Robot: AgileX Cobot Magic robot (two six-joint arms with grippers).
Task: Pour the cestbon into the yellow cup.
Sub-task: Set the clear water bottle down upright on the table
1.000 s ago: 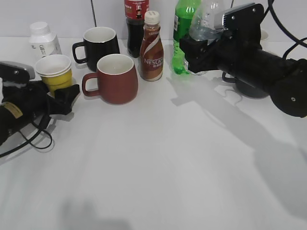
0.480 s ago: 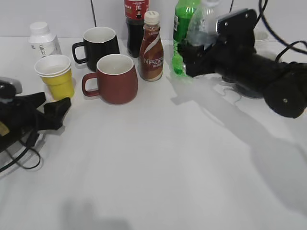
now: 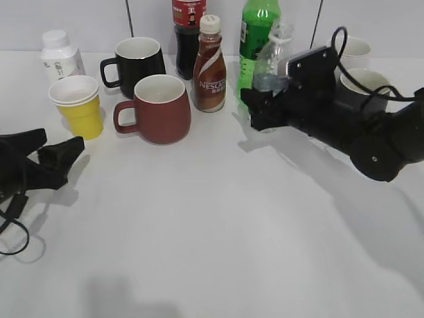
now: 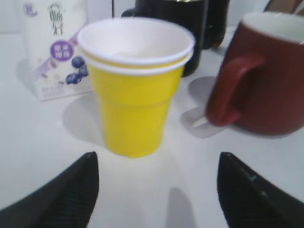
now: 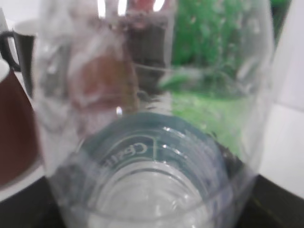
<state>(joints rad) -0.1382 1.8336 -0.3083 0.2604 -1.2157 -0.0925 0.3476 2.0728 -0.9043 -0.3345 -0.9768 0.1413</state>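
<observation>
Both claws lower: left claw (image 3: 56,154) withdrawn, cestbon (image 3: 270,59) descended.

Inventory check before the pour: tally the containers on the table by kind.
Bottles: 5, cestbon, green soda, Nescafe, cola, white
Handled mugs: 3, maroon, black, grey
Cups: 2, yellow cup, one white
Total: 10

My cestbon (image 3: 270,63) is a clear plastic bottle, capless, dark green label low on its body; it stands near upright, leaning slightly, clamped low down in my right gripper (image 3: 260,109), just right of the Nescafe bottle (image 3: 209,66); the yellow cup (image 3: 79,106), white-rimmed, white inside, stands upright well left of that bottle.
</observation>
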